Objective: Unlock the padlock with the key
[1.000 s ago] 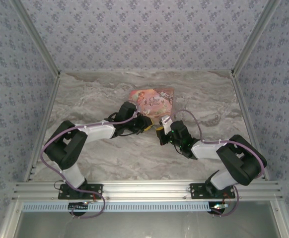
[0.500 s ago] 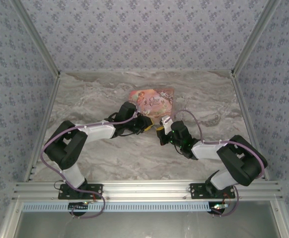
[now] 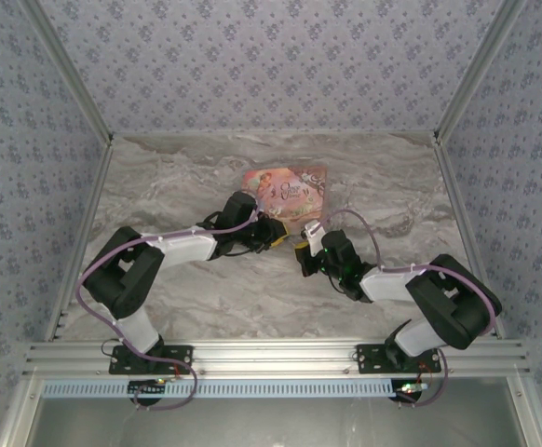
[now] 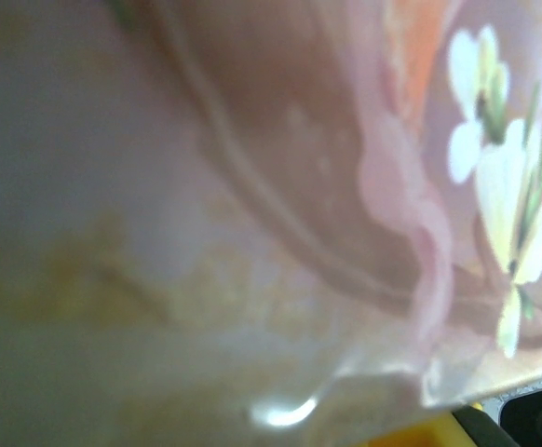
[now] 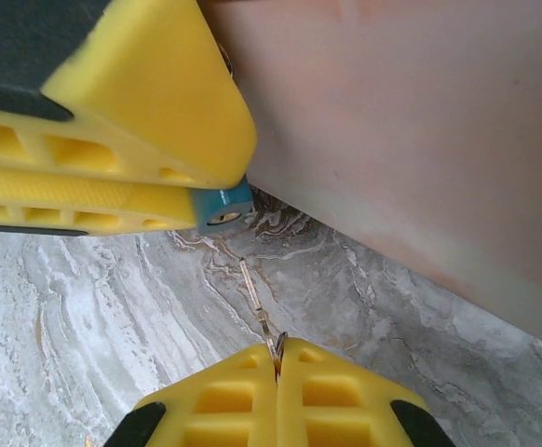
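In the right wrist view, my right gripper [image 5: 277,358] is shut on the key [image 5: 257,303], a thin grey sliver that points up and away from the yellow fingertips. The key's tip stops a short gap below the padlock [image 5: 223,207], whose blue end with its keyhole faces the camera. My left gripper [image 5: 210,191] is shut on the padlock between its yellow fingers. From above, the left gripper [image 3: 278,233] and right gripper [image 3: 302,253] meet nose to nose just in front of the pink box. The shackle is hidden.
The pink illustrated box [image 3: 287,189] stands upright on the marble table [image 3: 178,177] right behind both grippers; its side [image 5: 420,140] runs close along the padlock, and its blurred cover [image 4: 345,186] is right at the left wrist camera. Patterned walls enclose the table.
The right gripper has edged slightly right and nearer with the key. The left arm and the padlock have stayed put.
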Controlling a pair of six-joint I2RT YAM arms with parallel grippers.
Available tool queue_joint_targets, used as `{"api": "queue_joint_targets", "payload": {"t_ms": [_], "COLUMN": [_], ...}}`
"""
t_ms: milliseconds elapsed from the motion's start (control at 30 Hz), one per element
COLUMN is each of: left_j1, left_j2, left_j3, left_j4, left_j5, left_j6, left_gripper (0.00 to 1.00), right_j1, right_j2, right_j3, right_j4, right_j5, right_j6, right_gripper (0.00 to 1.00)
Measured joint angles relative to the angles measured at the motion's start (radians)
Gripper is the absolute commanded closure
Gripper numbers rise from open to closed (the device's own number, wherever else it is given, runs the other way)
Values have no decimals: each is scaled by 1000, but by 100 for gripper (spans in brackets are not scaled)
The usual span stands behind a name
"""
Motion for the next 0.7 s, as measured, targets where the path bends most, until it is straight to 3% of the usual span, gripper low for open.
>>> {"api": "queue_joint_targets", "payload": {"t_ms": [700], "left_j1": [0], "left_j2": [0], "left_j3": [0], "left_j4": [0], "left_j5": [0], "left_j6": [0], "left_gripper": [91], "right_j1": [0], "right_j2": [-25], "right_j3": [12], "right_j4": [1], "right_j5": [0], "right_j6": [0], "right_gripper": [100]}}
